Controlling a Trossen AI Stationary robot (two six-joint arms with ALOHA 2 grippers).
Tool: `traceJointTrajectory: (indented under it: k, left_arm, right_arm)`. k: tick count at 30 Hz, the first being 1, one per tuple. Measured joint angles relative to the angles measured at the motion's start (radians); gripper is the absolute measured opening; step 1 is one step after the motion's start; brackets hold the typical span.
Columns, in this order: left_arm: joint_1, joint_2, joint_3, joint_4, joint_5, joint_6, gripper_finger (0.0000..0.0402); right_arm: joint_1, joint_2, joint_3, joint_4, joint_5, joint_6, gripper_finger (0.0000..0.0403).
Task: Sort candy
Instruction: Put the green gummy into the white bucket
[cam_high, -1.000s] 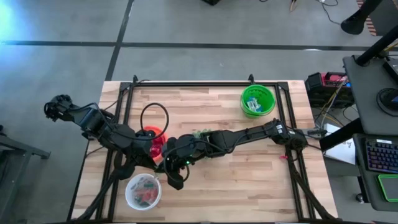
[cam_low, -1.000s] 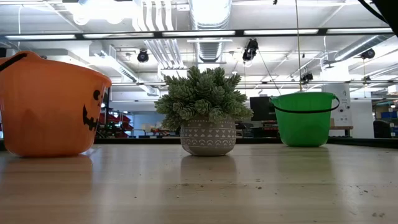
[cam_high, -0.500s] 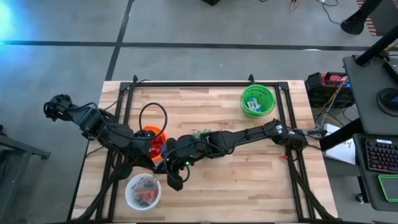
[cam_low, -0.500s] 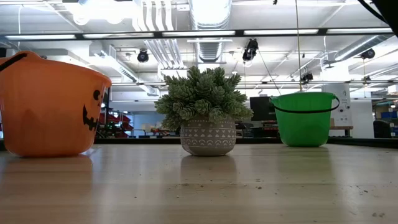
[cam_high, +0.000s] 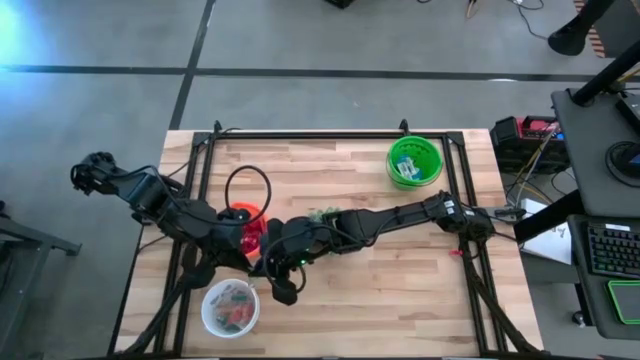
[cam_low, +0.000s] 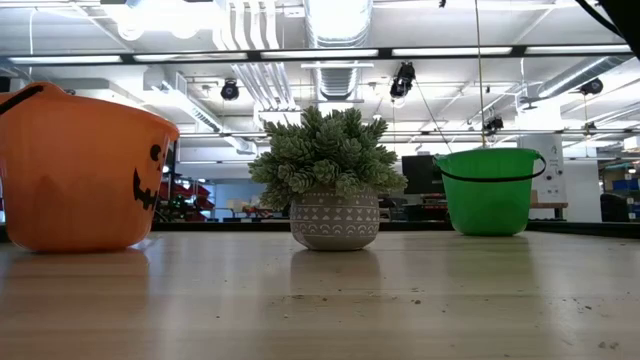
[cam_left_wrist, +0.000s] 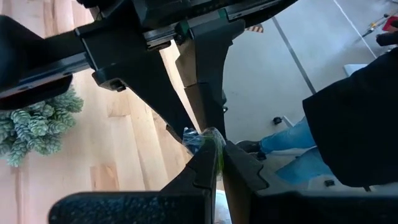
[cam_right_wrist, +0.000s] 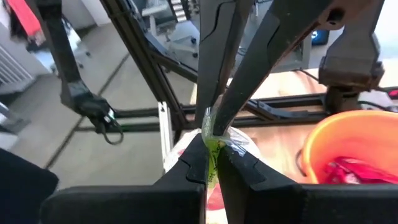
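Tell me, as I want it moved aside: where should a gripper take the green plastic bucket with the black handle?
Pinch the rim wall of the green plastic bucket from straight above: it stands upright, top open, handle folded down. The left gripper and right gripper are both shut on a green candy.

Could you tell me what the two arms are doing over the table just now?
They are sorting candy into bowls. Both end effectors meet near the white bowl of mixed sweets, beside the orange bucket. The left end effector and the right end effector both pinch the same green-wrapped candy, apparently a handover. The green bucket stands at the far right, holding a few sweets.
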Motion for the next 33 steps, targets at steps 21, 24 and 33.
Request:
traceJointTrajectory:
  k: [21,24,33]
  left_arm:
    - [-0.002,-0.001,-0.002,-0.060,0.025,-0.007,0.0000]
    - [-0.001,-0.001,-0.002,-0.056,0.025,0.007,0.0000]
    - [-0.001,-0.001,-0.002,-0.052,0.021,0.015,0.0000]
  right_arm:
    - [-0.003,0.071,-0.032,0.193,-0.006,0.024,0.0013]
    - [-0.003,0.071,-0.031,0.192,-0.004,0.053,0.0013]
    - [-0.003,0.071,-0.024,0.197,-0.006,0.028,0.0013]
